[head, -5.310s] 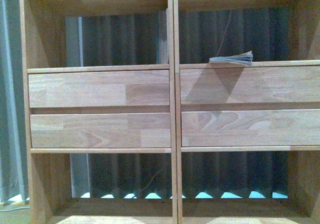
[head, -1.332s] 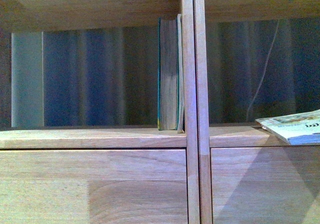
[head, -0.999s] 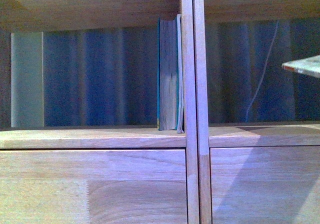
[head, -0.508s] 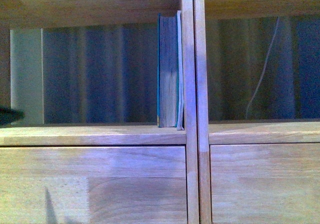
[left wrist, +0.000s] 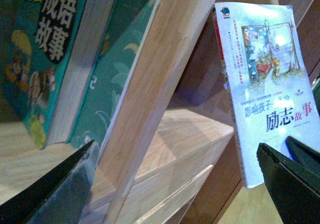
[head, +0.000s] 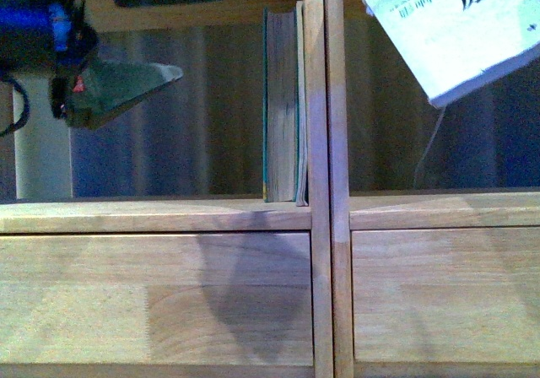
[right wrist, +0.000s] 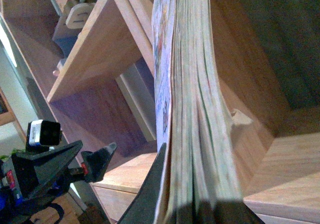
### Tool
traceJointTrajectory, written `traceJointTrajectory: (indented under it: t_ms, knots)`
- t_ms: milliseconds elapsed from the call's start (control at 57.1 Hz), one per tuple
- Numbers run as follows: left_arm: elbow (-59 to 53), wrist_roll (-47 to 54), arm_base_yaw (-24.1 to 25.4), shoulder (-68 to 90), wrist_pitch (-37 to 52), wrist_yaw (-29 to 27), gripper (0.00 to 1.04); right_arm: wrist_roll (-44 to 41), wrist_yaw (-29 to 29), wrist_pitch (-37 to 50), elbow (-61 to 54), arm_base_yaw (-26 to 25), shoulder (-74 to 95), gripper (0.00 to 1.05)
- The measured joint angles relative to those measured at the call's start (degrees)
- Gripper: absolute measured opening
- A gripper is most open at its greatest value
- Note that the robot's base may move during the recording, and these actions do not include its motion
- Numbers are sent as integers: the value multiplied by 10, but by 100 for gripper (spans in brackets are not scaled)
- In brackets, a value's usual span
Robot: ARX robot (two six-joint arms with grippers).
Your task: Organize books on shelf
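Two teal books (head: 283, 108) stand upright in the left compartment of the shelf (head: 325, 184), pressed against its centre divider. In the left wrist view they are a thicker one with yellowed pages (left wrist: 40, 49) and a thinner one (left wrist: 110, 79). A pale paperback book (head: 456, 24) hangs tilted in the air in front of the right compartment, with my right gripper (right wrist: 190, 209) shut on its lower end. The right wrist view shows its page edges (right wrist: 192, 109). My left gripper (head: 198, 32) is open with nothing in it, up in front of the left compartment, left of the standing books.
Plain wooden drawer fronts (head: 169, 302) run under the shelf board. The compartments are backless, with dark pleated curtain (head: 211, 116) behind. A thin cord (head: 430, 154) hangs in the right compartment. The left compartment has free room left of the standing books.
The pale book, lifted off the right shelf board earlier, now hangs tilted at the upper right. My left gripper has come up into view at the upper left.
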Motion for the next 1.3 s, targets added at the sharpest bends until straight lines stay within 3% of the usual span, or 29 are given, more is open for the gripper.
traceJointTrajectory:
  t_ms: [245, 403, 841, 1069, 1297]
  knots:
    - [30, -50, -19, 38, -2, -22, 97, -18, 32, 15, 5, 82, 6, 7]
    - [21, -105, -31, 31, 57, -6, 97, -49, 22, 17, -19, 137, -9, 7]
    - [-39, -164, -63, -2, 226, 74, 97, -56, 7, 22, -47, 150, -33, 7]
    - [-45, -175, -64, -5, 239, 83, 97, -52, -13, 23, -47, 177, -34, 7]
    - [-64, -224, -58, -6, 313, 108, 65, -23, -70, 43, -47, 203, -35, 7]
